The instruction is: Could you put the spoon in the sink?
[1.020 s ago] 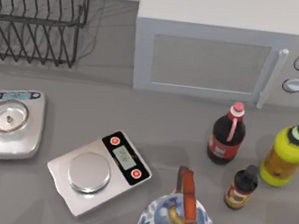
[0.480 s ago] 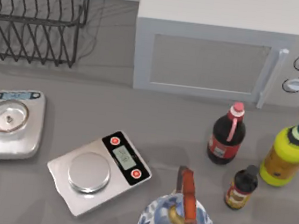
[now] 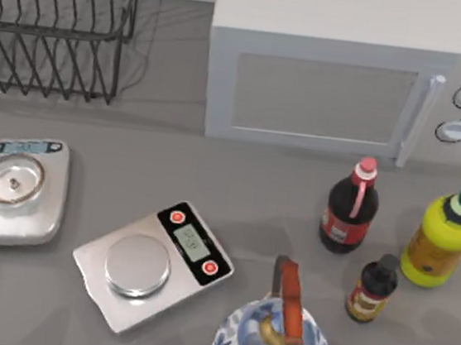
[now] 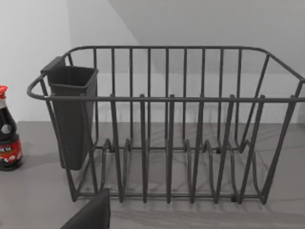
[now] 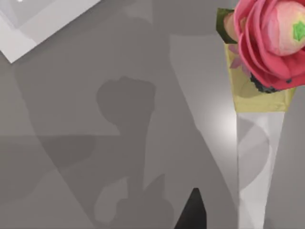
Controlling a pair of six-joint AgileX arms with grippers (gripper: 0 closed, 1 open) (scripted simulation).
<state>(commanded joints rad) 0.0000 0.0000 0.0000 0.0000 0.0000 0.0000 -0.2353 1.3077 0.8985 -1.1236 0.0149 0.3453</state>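
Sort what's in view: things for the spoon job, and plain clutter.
Job: no spoon or sink I can identify; left tool facing the dish rack.
Clutter: dish rack, microwave, two scales, three bottles, teapot, wrapped rose.

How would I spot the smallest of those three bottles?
Start at the microwave at the back and look toward the front, on the table's right. Of three bottles there, the small dark bottle stands nearest the front, shortest, black-capped with a yellow-and-red label.
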